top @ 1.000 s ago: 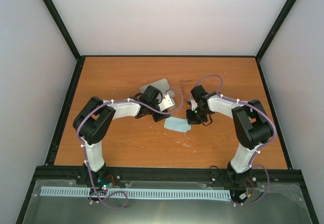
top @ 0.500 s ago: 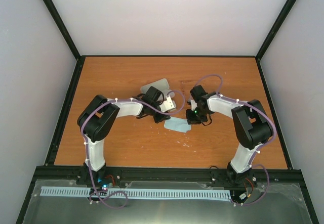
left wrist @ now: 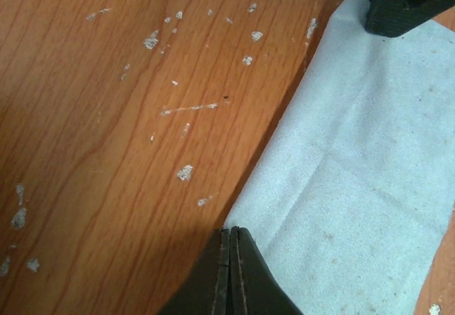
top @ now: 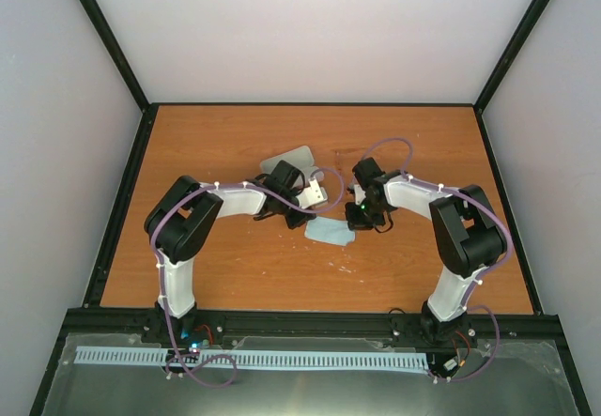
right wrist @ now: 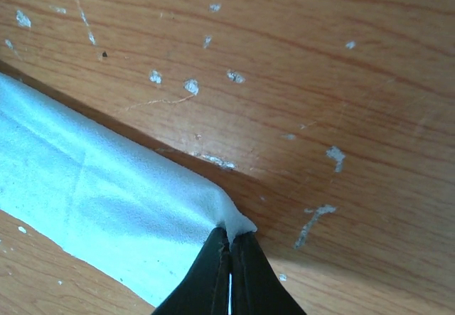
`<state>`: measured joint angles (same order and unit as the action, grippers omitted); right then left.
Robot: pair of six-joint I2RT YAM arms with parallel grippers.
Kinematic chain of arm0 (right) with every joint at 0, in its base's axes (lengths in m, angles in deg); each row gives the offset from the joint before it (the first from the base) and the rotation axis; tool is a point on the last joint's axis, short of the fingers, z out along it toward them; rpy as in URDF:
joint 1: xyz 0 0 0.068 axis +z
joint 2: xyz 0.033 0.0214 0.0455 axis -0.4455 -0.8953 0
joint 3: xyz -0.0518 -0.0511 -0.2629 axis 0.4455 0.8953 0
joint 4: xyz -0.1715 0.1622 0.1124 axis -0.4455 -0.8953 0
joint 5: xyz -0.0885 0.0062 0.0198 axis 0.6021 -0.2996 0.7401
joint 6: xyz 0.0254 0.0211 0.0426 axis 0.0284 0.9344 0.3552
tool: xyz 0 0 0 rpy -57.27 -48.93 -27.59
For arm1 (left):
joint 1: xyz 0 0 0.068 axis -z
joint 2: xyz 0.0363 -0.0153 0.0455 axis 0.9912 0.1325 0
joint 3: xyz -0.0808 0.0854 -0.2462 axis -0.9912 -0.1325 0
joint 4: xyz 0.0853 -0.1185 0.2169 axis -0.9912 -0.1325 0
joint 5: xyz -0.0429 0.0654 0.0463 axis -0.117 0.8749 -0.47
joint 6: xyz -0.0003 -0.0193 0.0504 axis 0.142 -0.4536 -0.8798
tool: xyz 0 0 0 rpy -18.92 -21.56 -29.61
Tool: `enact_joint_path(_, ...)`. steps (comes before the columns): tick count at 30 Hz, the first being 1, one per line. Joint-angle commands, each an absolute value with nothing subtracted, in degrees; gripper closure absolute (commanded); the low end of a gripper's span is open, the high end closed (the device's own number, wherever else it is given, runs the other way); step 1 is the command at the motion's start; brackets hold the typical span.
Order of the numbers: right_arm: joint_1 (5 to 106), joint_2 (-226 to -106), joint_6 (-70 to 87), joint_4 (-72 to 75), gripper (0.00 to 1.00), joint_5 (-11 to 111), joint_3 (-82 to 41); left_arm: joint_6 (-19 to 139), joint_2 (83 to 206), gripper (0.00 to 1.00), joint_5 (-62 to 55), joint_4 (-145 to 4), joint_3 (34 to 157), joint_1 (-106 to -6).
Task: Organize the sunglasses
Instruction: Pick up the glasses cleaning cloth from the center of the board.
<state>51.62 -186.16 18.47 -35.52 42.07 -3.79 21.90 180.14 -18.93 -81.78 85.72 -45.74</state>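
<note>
The light-blue cloth (top: 329,232) lies mid-table between my two grippers. My right gripper (right wrist: 229,235) is shut and pinches one corner of the cloth (right wrist: 106,201), which rises a little off the wood there. My left gripper (left wrist: 231,233) is shut with another corner of the cloth (left wrist: 355,187) ending right at its tips. The right gripper's fingers (left wrist: 409,2) show at the cloth's far corner in the left wrist view. The open case (top: 282,163), grey inside, lies just behind the left gripper (top: 313,205). I cannot make out the sunglasses against the wood.
The orange table (top: 216,256) is speckled with white scuffs. Black rails (top: 117,205) and white walls close it in on three sides. Purple cables (top: 390,144) loop above both wrists.
The left arm's elbow has swung a little to the right and its gripper has shifted slightly toward the cloth. The right arm and the cloth look unchanged.
</note>
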Motion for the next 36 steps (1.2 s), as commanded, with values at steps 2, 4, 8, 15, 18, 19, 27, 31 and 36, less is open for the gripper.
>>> enact_joint_path(2,51.8,-187.2,19.1,-35.6,0.97,43.8,-5.0,21.4,178.6,1.00,-19.1,-83.9,84.4,-45.4)
enact_joint_path(4,51.9,-187.3,19.1,-35.7,0.97,44.0,-5.4,22.0,177.6,1.00,-18.3,-83.2,84.3,-45.4)
enact_joint_path(8,51.9,-187.6,18.7,-35.9,0.97,44.0,-6.9,22.6,175.8,1.00,-17.1,-82.2,84.5,-45.6)
enact_joint_path(15,51.9,-190.0,17.3,-37.1,0.97,43.6,-11.4,23.2,174.2,1.00,-14.6,-80.0,84.7,-47.0)
enact_joint_path(18,51.9,-191.2,16.9,-37.6,0.97,43.7,-14.0,23.1,173.5,1.00,-13.4,-79.7,84.5,-47.7)
enact_joint_path(19,51.9,-191.7,16.8,-37.8,0.97,43.8,-15.1,23.0,173.2,1.00,-13.0,-79.4,84.3,-47.9)
enact_joint_path(27,52.0,-195.9,15.5,-40.0,0.97,44.4,-23.1,22.8,170.8,1.00,-9.2,-77.1,82.5,-49.1)
enact_joint_path(31,52.1,-198.4,14.5,-41.4,0.97,44.4,-27.3,23.1,170.0,1.00,-6.3,-75.6,82.1,-49.6)
enact_joint_path(36,52.2,-200.4,13.4,-42.9,0.97,44.0,-31.9,23.4,169.0,1.00,-6.6,-75.6,82.6,-50.9)
